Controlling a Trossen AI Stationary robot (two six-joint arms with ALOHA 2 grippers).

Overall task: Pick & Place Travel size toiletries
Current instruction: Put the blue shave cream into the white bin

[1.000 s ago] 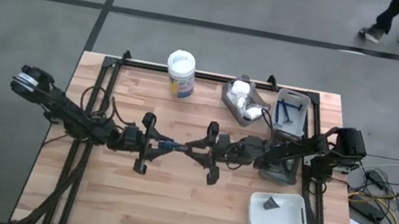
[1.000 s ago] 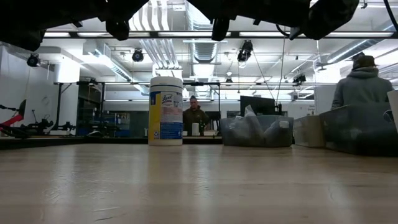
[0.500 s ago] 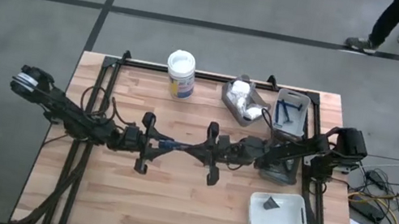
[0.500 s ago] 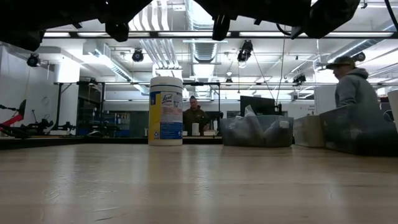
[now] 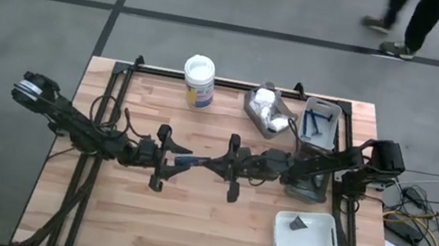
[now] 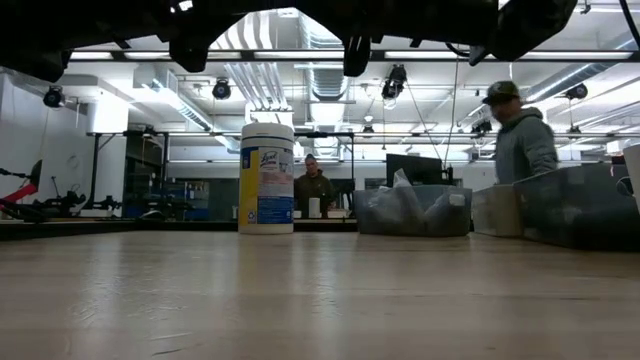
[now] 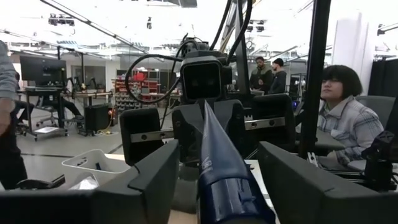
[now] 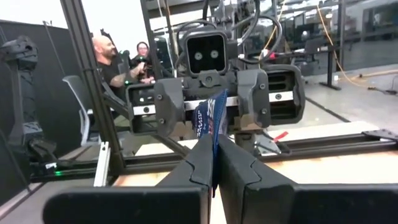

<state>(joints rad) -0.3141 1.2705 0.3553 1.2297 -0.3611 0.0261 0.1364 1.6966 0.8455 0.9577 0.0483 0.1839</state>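
A dark blue tube (image 5: 185, 160), one of the travel size toiletries, hangs level above the table's middle between my two grippers, which face each other. My right gripper (image 8: 216, 168) is shut on it. My left gripper (image 7: 227, 186) is open. Its fingers (image 7: 155, 180) stand on either side of the tube's thick end (image 7: 229, 190), with gaps showing. More toiletries lie in the trays at the far right: white packets (image 5: 264, 106), blue sticks (image 5: 319, 121) and one dark piece (image 5: 298, 225). My right gripper pinches the tube's flat crimped end (image 8: 215, 121) between its two fingers (image 8: 198, 163). It comes in level from the table's right, with the fingers in line with the tube. The tube is lifted clear of the table, roughly level, its thick end toward my left gripper.
A white-lidded jar (image 5: 199, 76) stands at the far edge. Two grey trays (image 5: 275, 126) (image 5: 336, 116) sit far right, another grey tray (image 5: 310, 193) lies under my right arm, and a white tray (image 5: 316, 244) lies near right. People are in the room beyond.
My right gripper has shut on the tube's flat end. My left gripper has then opened and let go of the thick end. Both arms have stayed in place, and the tube stays level above the table. A person beyond the far edge has walked toward the left.
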